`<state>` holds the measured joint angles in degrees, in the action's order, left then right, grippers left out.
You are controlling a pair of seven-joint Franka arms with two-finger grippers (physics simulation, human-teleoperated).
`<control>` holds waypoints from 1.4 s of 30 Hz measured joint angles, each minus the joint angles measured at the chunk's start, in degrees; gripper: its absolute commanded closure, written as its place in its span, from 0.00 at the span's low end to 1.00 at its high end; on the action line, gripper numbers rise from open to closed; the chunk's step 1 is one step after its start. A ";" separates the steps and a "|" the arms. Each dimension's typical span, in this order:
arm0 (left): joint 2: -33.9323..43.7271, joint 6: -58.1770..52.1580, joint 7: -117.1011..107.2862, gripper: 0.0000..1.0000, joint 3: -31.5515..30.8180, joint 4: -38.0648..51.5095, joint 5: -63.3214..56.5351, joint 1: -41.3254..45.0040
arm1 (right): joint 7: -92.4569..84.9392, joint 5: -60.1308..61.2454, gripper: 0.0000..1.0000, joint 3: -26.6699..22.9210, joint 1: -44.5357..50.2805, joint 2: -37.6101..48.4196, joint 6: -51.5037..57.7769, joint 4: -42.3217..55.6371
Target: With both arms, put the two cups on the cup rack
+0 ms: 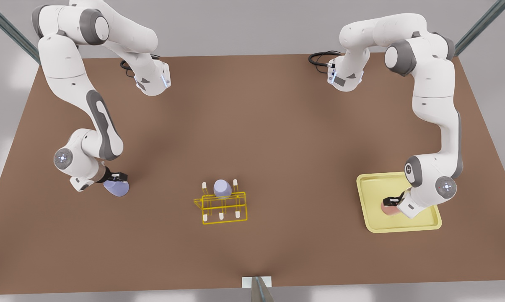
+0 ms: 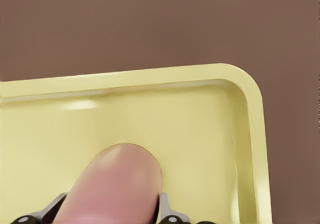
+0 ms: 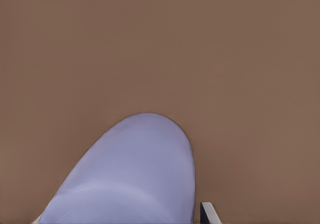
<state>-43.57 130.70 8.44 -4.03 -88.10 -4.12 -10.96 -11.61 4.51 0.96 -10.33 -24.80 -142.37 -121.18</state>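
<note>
My left gripper (image 1: 392,203) is at the front view's right, over the pale-yellow tray (image 1: 403,228). It is shut on the pale pink cup (image 1: 388,208). In the left wrist view the pink cup (image 2: 117,184) sits between the two black fingers (image 2: 167,211), near a tray corner (image 2: 245,84). At the front view's left, my right gripper (image 1: 117,178) is open around a lavender cup (image 1: 117,188) on the table. That cup (image 3: 135,179) shows large in the right wrist view. The yellow wire cup rack (image 1: 223,207) stands mid-table with another lavender cup (image 1: 222,188) on a back peg.
The brown table (image 1: 277,138) stretches wide between the arms and the rack. Several white-tipped pegs (image 1: 221,216) on the rack are bare. A small white bracket (image 1: 256,282) sits at the table's near edge.
</note>
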 measured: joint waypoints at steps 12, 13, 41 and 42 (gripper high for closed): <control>0.53 0.29 0.82 0.18 -0.16 0.06 -0.24 -0.91 | -1.89 0.11 0.10 0.02 0.09 -1.09 -0.38 1.03; 0.71 0.31 0.78 0.18 -0.17 0.07 -0.26 -0.87 | -2.05 0.17 0.13 0.05 0.06 -1.09 -0.40 1.10; -9.41 -8.47 -23.76 0.20 -15.57 31.27 4.92 21.30 | -4.23 0.35 0.17 16.11 0.72 0.60 1.17 14.05; -10.15 -8.88 -25.45 0.20 -15.53 32.80 5.66 22.53 | -4.28 0.34 0.17 16.90 1.07 0.37 1.21 15.47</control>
<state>-53.72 121.83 -17.01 -19.56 -55.30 1.54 11.58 -15.89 4.85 17.87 -9.27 -24.43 -141.16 -105.71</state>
